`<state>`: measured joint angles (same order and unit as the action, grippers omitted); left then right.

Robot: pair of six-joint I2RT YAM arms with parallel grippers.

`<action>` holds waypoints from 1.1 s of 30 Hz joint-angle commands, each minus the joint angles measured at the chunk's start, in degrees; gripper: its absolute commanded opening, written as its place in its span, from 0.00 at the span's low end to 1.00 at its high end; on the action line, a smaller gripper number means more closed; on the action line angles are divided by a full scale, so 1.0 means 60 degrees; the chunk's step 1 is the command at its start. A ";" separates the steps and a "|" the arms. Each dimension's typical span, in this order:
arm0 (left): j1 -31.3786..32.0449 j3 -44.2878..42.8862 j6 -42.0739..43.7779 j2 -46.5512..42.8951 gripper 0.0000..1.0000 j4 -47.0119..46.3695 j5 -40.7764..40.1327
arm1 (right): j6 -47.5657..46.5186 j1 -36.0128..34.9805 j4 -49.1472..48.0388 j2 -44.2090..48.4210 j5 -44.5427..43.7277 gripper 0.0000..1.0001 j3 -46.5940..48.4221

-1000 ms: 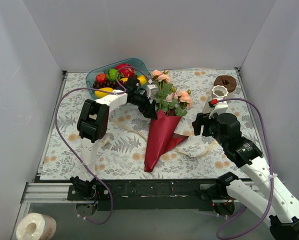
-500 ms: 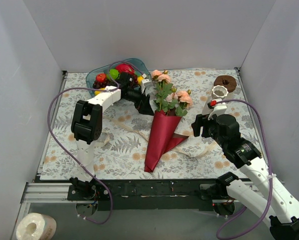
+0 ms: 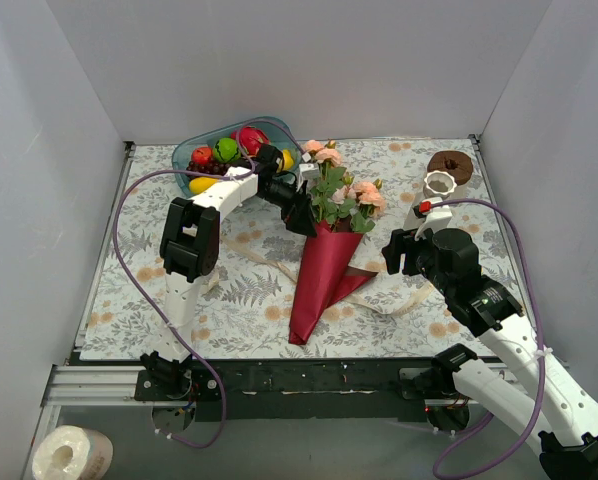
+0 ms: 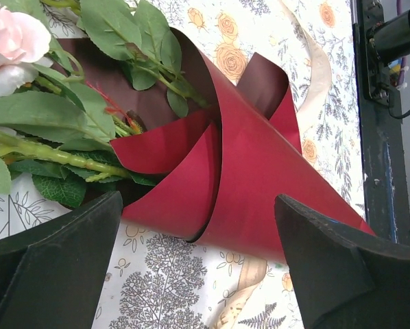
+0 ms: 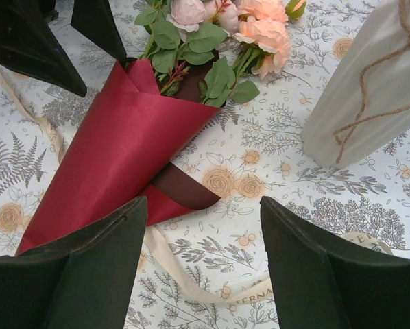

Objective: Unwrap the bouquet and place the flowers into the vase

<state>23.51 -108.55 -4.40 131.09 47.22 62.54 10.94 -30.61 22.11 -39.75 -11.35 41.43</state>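
- The teal bowl (image 3: 201, 150) of fruit sits at the far left of the table, behind the left arm.
- The left gripper (image 4: 198, 197) is at the left side of the cone's open mouth. Its fingers (image 4: 61, 253) are spread wide and pinch nothing. The wrist view frames the folded paper edge and leafy stems between them (whether a finger touches the paper, I cannot tell).
- The bouquet (image 3: 319, 268) lies flat mid-table, still wrapped in its maroon cone, tip toward the near edge.
- The flowers (image 3: 344, 192), pink and peach, stick out of the cone's far end.
- A cream ribbon (image 5: 181, 271) lies loose on the patterned cloth beside the cone.
- The right gripper (image 5: 202, 200) hovers just right of the cone, fingers apart and empty.
- The vase (image 3: 439, 184) stands upright at the far right, apart from the bouquet.
- A brown ring (image 3: 450, 163) lies just behind the vase.
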 commanded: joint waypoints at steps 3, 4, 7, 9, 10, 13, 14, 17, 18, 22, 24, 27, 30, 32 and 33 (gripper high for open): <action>0.0067 0.0089 0.0646 -0.0139 0.91 0.0582 0.0299 | -0.0153 0.0004 -0.0447 0.0018 0.0032 0.73 0.0126; 0.0096 0.0118 0.0646 -0.0153 0.91 0.0582 0.0284 | -0.0124 0.0004 -0.0447 0.0018 0.0032 0.73 0.0112; 0.0154 0.0162 0.0675 -0.0110 0.91 0.0669 0.0284 | -0.0095 0.0004 -0.0433 0.0076 0.0018 0.73 0.0053; 0.0169 0.0148 0.0690 -0.0081 0.90 0.0786 0.0211 | -0.0109 0.0004 -0.0433 0.0135 -0.0012 0.73 -0.0005; 0.0198 0.0162 0.0690 -0.0109 0.89 0.0801 0.0109 | -0.0109 0.0004 -0.0433 0.0135 -0.0012 0.73 -0.0020; 0.0169 0.0279 0.0326 -0.0371 0.89 0.0162 -0.0255 | -0.0139 0.0004 -0.0447 0.0179 0.0017 0.73 -0.0093; 0.0140 0.0512 0.0063 -0.0504 0.89 -0.0220 -0.0417 | -0.0153 0.0004 -0.0447 0.0165 0.0032 0.73 -0.0093; 0.0052 0.1403 -0.1753 -0.1294 0.88 -0.2709 -0.1895 | -0.0139 0.0004 -0.0491 0.0179 0.0047 0.73 -0.0137; 0.0037 0.1596 -0.1988 -0.1470 0.88 -0.3149 -0.2247 | -0.0153 0.0004 -0.0491 0.0179 0.0047 0.73 -0.0137; -0.0036 0.1876 -0.2620 -0.2057 0.89 -0.3843 -0.2325 | -0.0168 0.0004 -0.0462 0.0282 0.0003 0.73 -0.0225; -0.0036 0.2124 -0.2635 -0.2306 0.90 -0.3725 -0.1698 | -0.0168 0.0004 -0.0433 0.0340 0.0017 0.73 -0.0284; -0.0036 0.2519 -0.2723 -0.2468 0.91 -0.3608 -0.1125 | -0.0182 0.0004 -0.0477 0.0355 0.0061 0.73 -0.0342; -0.0022 0.2769 -0.2533 -0.2497 0.91 -0.3491 -0.0743 | -0.0168 0.0004 -0.0491 0.0370 0.0032 0.73 -0.0357; 0.0037 0.2800 -0.2373 -0.2439 0.91 -0.3185 -0.0494 | -0.0197 0.0004 -0.0462 0.0384 0.0032 0.73 -0.0342; 0.0081 0.2741 -0.2139 -0.2337 0.91 -0.2994 -0.0173 | -0.0197 0.0004 -0.0462 0.0370 0.0003 0.73 -0.0313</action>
<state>23.31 -93.06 -19.31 118.83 26.83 55.40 10.41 -30.61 22.06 -38.22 -11.38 39.42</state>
